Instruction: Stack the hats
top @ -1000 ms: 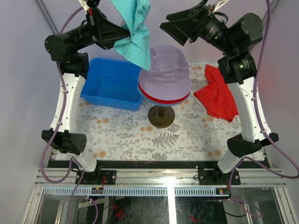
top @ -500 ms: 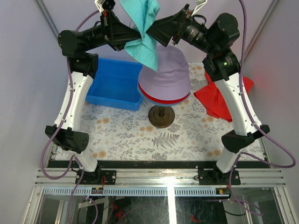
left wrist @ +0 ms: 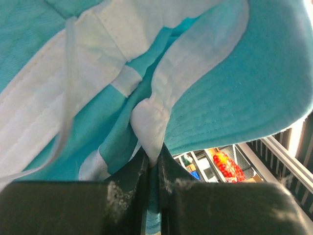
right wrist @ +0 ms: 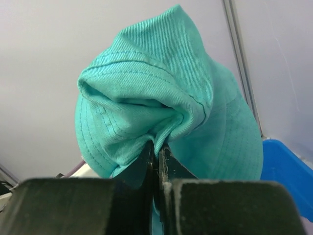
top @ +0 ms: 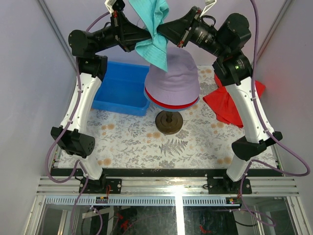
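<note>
My L gripper & R gripper, both clamped on teal hat at 12 o'clock. Best approach: spread it wide, centre over lilac hat, lower evenly.

Bunched teal hat tight in the right end effector

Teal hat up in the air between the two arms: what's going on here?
Both arms hold the teal hat aloft. The left gripper is shut on a fold of its white lining, and the right gripper is shut on a pinch of its outer cloth. Just below, the lilac hat sits over the red hat, of which only the brim edge shows. The teal hat is not yet on that stack.
</note>
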Robot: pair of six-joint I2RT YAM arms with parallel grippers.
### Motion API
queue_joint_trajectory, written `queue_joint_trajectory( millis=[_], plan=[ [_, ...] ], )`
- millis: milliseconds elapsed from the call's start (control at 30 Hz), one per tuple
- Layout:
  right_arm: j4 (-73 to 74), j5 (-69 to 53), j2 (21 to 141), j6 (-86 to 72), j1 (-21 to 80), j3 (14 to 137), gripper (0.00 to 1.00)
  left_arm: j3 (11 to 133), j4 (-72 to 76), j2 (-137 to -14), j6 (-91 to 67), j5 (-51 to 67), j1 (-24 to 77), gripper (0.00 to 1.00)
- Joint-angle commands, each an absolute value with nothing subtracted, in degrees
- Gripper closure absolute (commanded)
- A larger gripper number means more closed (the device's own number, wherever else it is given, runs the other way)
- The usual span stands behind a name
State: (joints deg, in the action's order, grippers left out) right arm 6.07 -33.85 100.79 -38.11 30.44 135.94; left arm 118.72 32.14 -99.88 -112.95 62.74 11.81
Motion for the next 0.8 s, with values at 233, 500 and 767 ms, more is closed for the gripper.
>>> queue_joint_trajectory(
  millis=[233, 500, 767],
  plan=[
    [13.8, -27.5, 98.2, -32.8, 30.3, 142.6, 1.00, 117.3, 46.8, -101.3, -121.5, 61.1, 1.9, 0.15],
    [14.4, -24.3, 97.3, -29.8, 29.0, 148.7, 1.00, 113.2, 51.7, -100.3, -122.7, 61.4, 1.1, 0.00],
    [22.7, -16.5, 91.0, -18.6, 28.5, 147.2, 1.00, 108.6, 56.1, -100.1, -124.4, 61.6, 0.6, 0.00]
  ],
)
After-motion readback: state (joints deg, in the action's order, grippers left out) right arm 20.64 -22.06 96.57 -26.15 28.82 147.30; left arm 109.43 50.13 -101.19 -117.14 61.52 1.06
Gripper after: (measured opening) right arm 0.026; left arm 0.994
